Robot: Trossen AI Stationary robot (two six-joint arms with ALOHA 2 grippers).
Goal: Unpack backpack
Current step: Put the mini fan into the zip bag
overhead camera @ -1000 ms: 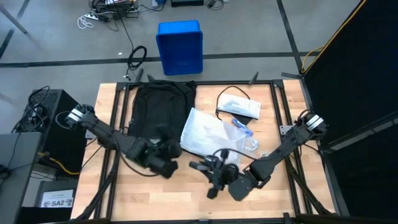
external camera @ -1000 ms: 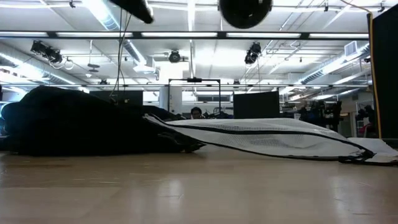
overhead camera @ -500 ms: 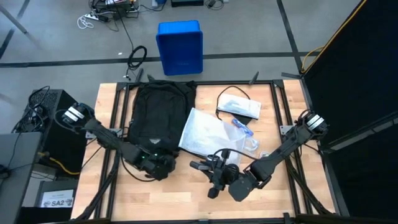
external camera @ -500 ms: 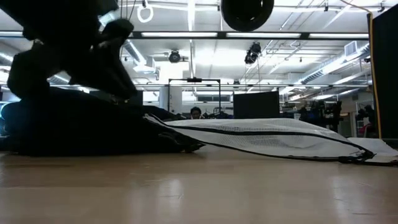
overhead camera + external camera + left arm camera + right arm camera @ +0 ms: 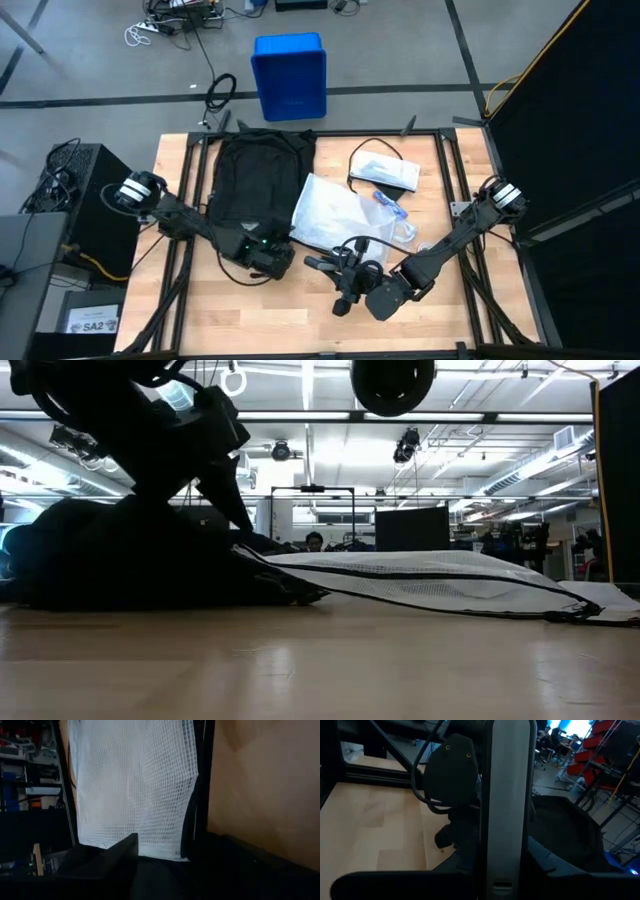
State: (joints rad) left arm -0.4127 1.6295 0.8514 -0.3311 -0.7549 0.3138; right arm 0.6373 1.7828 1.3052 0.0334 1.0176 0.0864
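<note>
Meanwhile, left gripper (image 5: 272, 262) fingers over the backpack (image 5: 255, 178) edge — spread unclear.

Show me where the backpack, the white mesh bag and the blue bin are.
backpack (image 5: 255, 180), high view, middle of its black face.
white mesh bag (image 5: 335, 215), high view, middle of the mesh.
blue bin (image 5: 290, 75), high view, middle of its top.

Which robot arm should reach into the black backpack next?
Probably the left. The left gripper is already down at the backpack near edge, beside the white mesh bag. The right gripper sits over bare table, farther from the backpack.
</note>
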